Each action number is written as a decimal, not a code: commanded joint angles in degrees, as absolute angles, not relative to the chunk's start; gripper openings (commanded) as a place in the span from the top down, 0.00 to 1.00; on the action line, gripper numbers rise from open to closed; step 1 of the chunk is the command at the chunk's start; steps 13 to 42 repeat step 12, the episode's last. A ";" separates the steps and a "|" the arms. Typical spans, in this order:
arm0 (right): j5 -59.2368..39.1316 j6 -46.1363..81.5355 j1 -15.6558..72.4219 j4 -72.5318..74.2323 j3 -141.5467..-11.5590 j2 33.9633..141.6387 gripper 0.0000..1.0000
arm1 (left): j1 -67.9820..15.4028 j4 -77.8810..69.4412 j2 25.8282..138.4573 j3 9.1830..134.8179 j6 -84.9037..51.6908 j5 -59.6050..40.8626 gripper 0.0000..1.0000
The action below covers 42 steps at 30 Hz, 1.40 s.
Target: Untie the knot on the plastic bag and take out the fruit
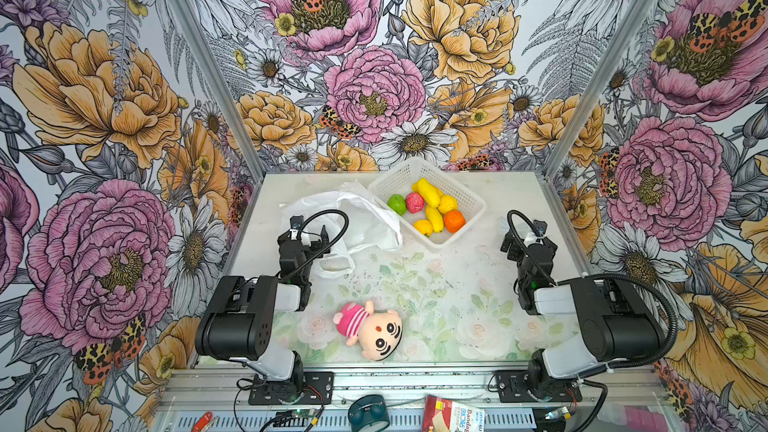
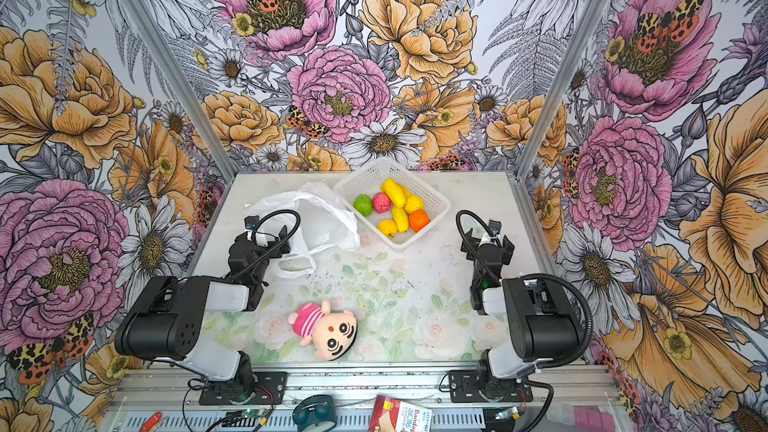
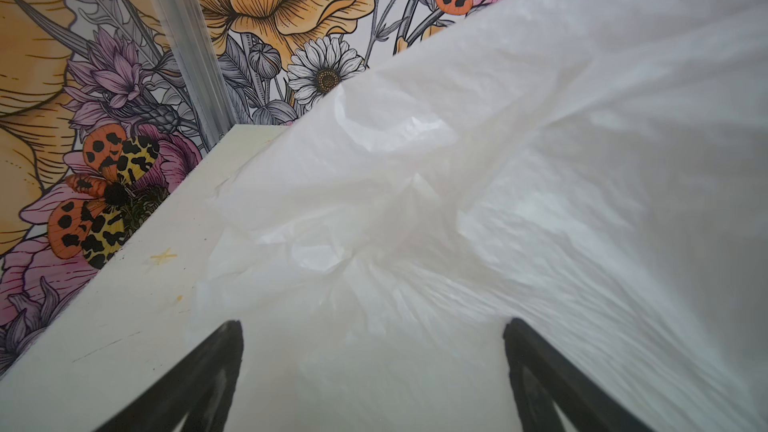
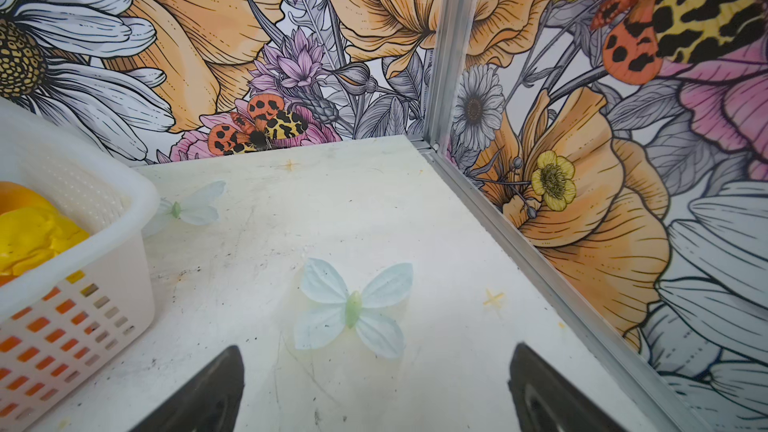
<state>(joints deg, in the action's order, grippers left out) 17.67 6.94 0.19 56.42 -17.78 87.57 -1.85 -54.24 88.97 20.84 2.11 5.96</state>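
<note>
The plastic bag (image 1: 368, 218) (image 2: 326, 218) stands puffed up and crumpled at the back left of the table, one loop handle (image 1: 334, 265) loose toward the front. The knot is out of view. The fruit (image 1: 432, 207) (image 2: 397, 207), yellow, orange, green and pink-red pieces, sits in the white perforated basket (image 1: 399, 178) (image 2: 365, 176). My left gripper (image 1: 309, 238) (image 2: 270, 238) (image 3: 374, 326) is open low over the bag's near edge, crinkled plastic (image 3: 498, 201) between and beyond its fingers, nothing clamped. My right gripper (image 1: 528, 243) (image 2: 488, 243) (image 4: 376, 351) is open over bare table, right of the basket (image 4: 104, 201).
A pink-striped plush doll (image 1: 370, 328) lies near the front middle. Printed butterflies (image 4: 353, 309) mark the tabletop. Flowered walls with metal corner posts (image 4: 440, 76) close three sides. A red tool (image 1: 203, 419), a teal round thing (image 1: 368, 411) and a red packet (image 1: 451, 415) lie on the front rail.
</note>
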 commanded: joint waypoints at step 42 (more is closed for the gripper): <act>18.02 5.14 2.20 53.80 -20.65 88.21 0.01 | -1.09 -54.82 88.77 21.01 2.61 5.62 0.01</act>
